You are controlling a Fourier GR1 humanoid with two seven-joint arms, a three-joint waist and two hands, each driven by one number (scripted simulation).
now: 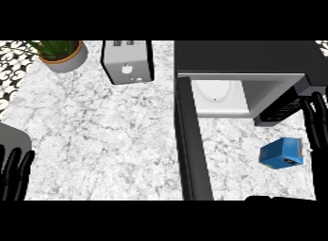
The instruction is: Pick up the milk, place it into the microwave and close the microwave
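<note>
The marble bench [104, 132] carried the blue milk [282, 153] beside the open microwave [243, 84]; the right hand [323, 123] (fingers spread, empty) best dropped left to encircle it.

The counter [104, 136] is white marble with grey speckles. The milk [282, 154] is a blue carton. The microwave [254, 59] is black outside and white inside, and its door [193, 141] is black. The toaster [127, 63] is silver grey. The plant [54, 47] has green leaves in a terracotta pot [64, 60]. The floor tiles [3, 70] have a black and white pattern. Both hands [7, 172] [323, 120] are black
</note>
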